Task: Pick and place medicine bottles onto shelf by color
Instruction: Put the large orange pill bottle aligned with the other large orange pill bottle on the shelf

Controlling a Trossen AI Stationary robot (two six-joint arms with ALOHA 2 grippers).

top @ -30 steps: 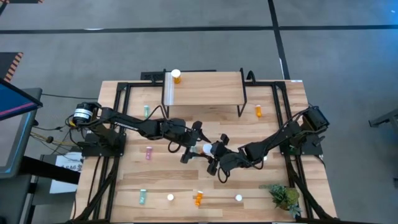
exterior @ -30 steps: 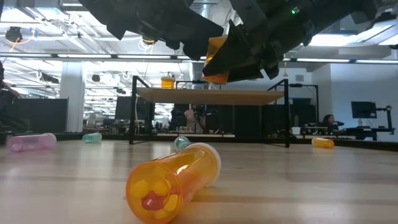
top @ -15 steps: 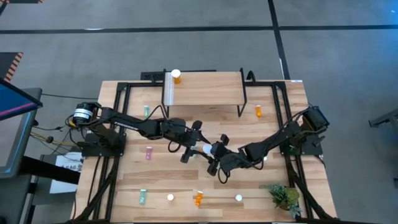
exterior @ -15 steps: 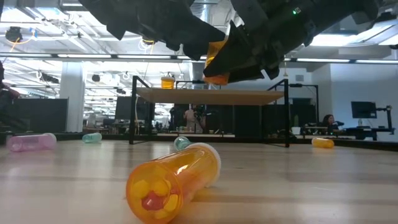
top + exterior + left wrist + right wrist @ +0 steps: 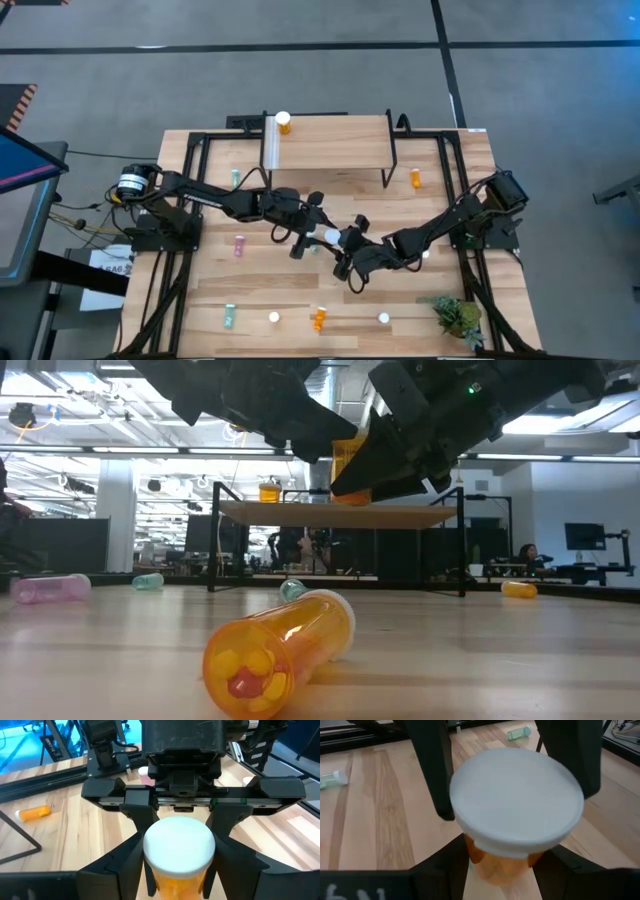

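Handover mid-bench: wide orange medicine bottle with big white lid (image 5: 327,237) held in the air between left gripper (image 5: 311,228) and right gripper (image 5: 349,248), both sets of jaws pinching it, well short of raised light-wood shelf (image 5: 330,140).

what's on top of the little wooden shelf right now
One orange bottle with a white cap stands at the shelf's left end. Nothing else shows on it.

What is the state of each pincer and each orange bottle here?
left pincer: shut on the wide orange bottle, in the air
right pincer: shut on the same bottle
wide orange bottle: lifted, gripped by both
shelf bottle: upright on the shelf
front orange bottle: lying, capped
small orange bottle: lying beside the shelf
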